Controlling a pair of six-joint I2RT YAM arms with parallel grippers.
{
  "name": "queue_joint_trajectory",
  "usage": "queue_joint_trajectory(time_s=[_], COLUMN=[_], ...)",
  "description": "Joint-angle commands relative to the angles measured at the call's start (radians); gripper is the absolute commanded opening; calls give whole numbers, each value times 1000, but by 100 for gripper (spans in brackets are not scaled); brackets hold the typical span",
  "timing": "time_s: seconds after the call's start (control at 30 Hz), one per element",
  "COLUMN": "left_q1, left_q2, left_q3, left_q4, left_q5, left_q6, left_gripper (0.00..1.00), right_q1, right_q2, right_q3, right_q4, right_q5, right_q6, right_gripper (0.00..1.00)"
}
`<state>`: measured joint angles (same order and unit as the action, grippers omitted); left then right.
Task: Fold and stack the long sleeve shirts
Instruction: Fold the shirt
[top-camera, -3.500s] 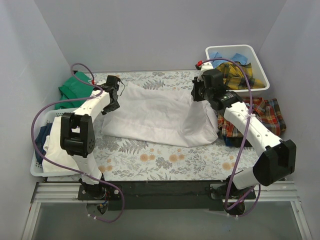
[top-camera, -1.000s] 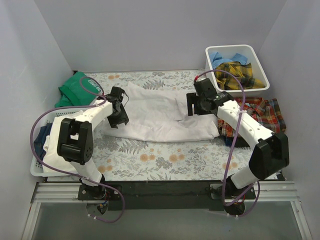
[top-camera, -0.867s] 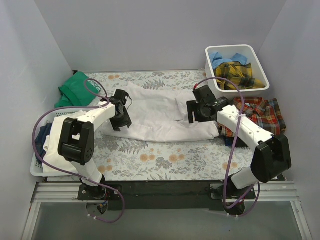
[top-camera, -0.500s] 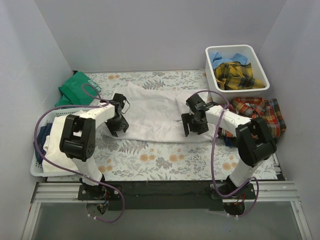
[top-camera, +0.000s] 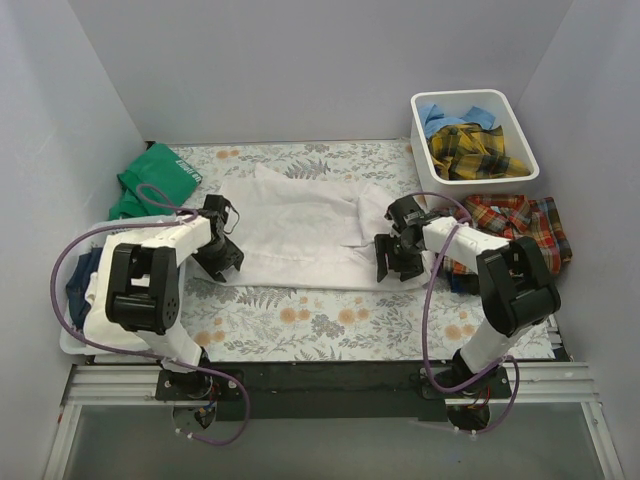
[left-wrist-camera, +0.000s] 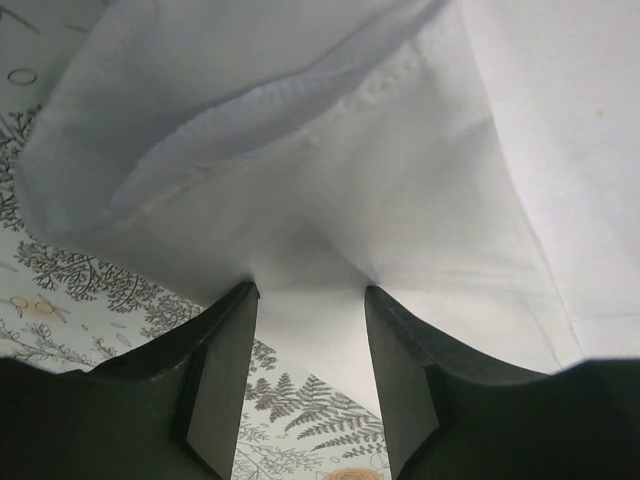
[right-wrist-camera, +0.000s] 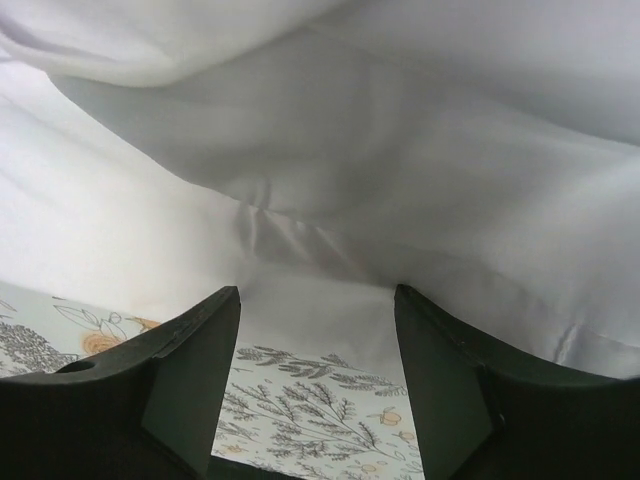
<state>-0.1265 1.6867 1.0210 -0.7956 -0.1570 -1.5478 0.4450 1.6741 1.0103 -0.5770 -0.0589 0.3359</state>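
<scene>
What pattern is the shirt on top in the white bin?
Yellow and dark plaid shirt; it shows best in the top external view.

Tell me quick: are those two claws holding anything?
Left claw: open, straddling the edge of the large plain white cloth shirt.
Right claw: open, straddling that shirt's edge too.

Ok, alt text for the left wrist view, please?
The left gripper sits at the bottom, fingers apart, an edge of the white shirt between their tips. White cloth fills the rest; the floral table cover shows lower left.
</scene>
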Motion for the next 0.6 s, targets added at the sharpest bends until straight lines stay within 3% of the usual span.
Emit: queue_joint_trajectory(time_s=[0.0,0.23,0.37,0.57], left_q1=[22,18,4,-50], left_q2=[-64,-154,-160,-75], left_q3=[-84,-122,-49,178], left_q4=[-90,-88,-50,-48], left_q5=[33,42,39,36], left_q6=[-52,-6,110,238], left_gripper=[47,41,41,44], right_q1=[-28,-32,-31,-31], right_q2=[-45,-128,-186,-260], right_q3=[-70,-128,-8,218], right_q4=[-124,-153,-147,-146], right_q5=[10,5,10,31], right_q6=[-20,-46,-69,-93], right_gripper=[72,71,71,74])
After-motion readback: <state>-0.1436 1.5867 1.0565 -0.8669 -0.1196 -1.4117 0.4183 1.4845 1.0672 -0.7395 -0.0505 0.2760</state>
